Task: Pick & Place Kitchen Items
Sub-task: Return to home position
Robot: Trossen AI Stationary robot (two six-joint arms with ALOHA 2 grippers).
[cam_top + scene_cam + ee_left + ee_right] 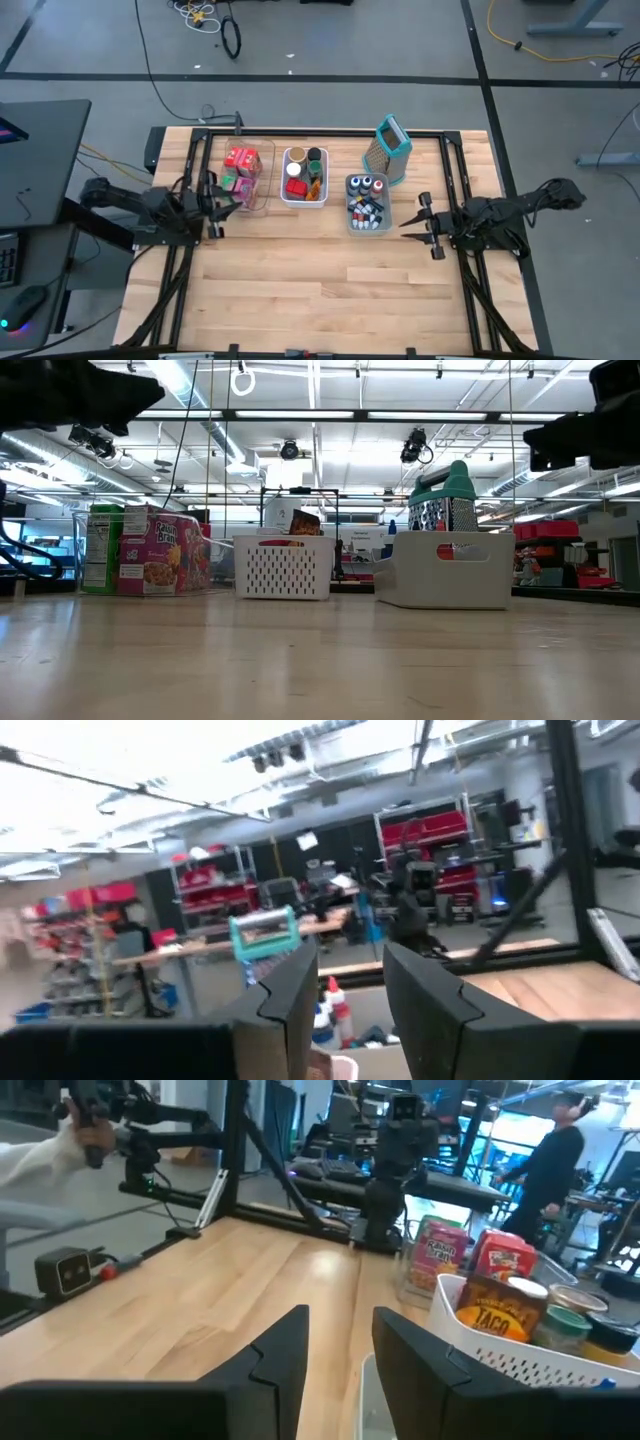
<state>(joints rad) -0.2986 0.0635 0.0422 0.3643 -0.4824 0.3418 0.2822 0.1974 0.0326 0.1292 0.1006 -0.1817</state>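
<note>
Wood table (330, 290) | left claw (226, 205), right claw (415, 226) near opposite edges

On the table (300, 290) I read: packets (240, 160) in left bin (268, 182), jars (297, 157) in middle bin (304, 202), bottles (366, 208) in right bin (368, 231), grater (390, 150) behind it.

The left arm (130, 205) lies folded low at the left edge of the counter (320, 290), its forearm reaching inward and level. The left pincer (222, 204) points toward the middle, raised clear of the surface, its two dark fingers (290, 1000) parted by a narrow gap with nothing between them. The right arm (510, 210) mirrors it at the right edge, folded and level. The right pincer (412, 224) faces inward, fingers (285, 1355) likewise slightly apart and empty.
</note>
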